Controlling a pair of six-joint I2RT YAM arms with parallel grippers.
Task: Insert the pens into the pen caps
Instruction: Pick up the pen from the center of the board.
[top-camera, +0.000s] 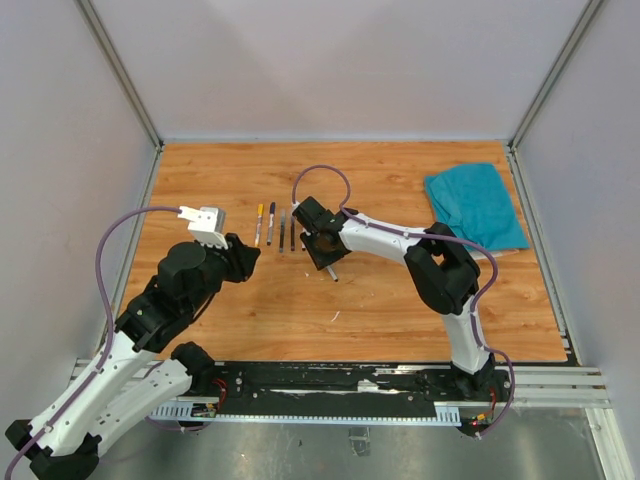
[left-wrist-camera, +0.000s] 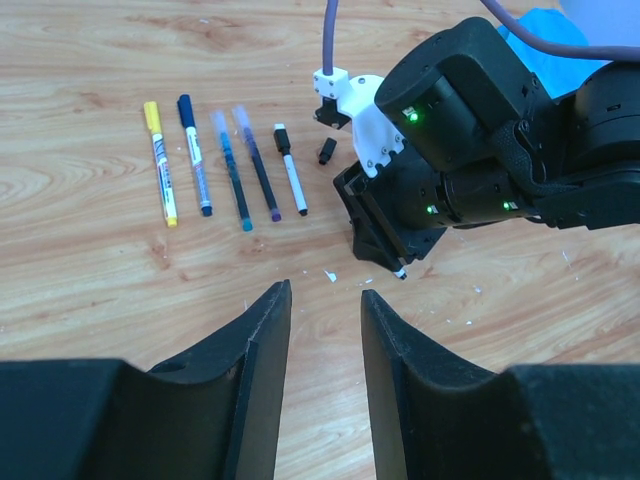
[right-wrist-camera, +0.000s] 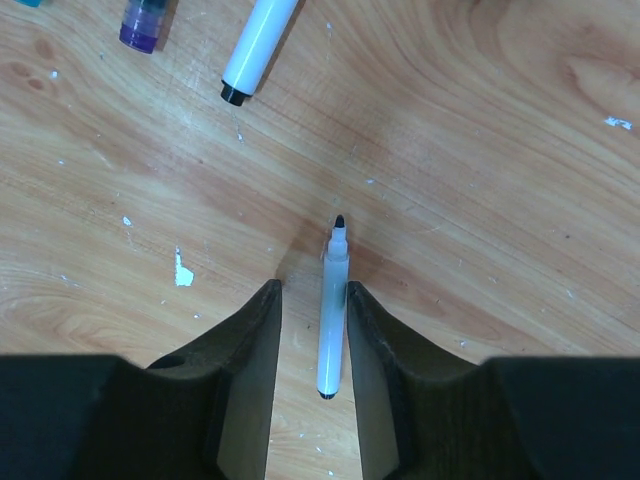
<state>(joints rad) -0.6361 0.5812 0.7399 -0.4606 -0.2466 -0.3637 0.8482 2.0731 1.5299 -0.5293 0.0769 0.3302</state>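
Observation:
An uncapped white pen (right-wrist-camera: 333, 310) with a black tip lies on the wooden table between the fingers of my right gripper (right-wrist-camera: 312, 290). It rests against the right finger, with a gap to the left finger, so the jaws are not clamped on it. In the top view the pen's end (top-camera: 333, 275) pokes out below the right gripper (top-camera: 325, 250). A row of several capped pens (left-wrist-camera: 232, 170) lies to the left, beginning with a yellow pen (left-wrist-camera: 160, 165). A loose black pen cap (left-wrist-camera: 326, 151) sits beside the row. My left gripper (left-wrist-camera: 325, 295) hovers open and empty.
A teal cloth (top-camera: 475, 205) lies at the back right of the table (top-camera: 250, 320). Small white scraps (left-wrist-camera: 329, 276) dot the wood near the grippers. A white pen's end (right-wrist-camera: 258, 50) and a purple cap (right-wrist-camera: 145, 22) lie just beyond the right gripper.

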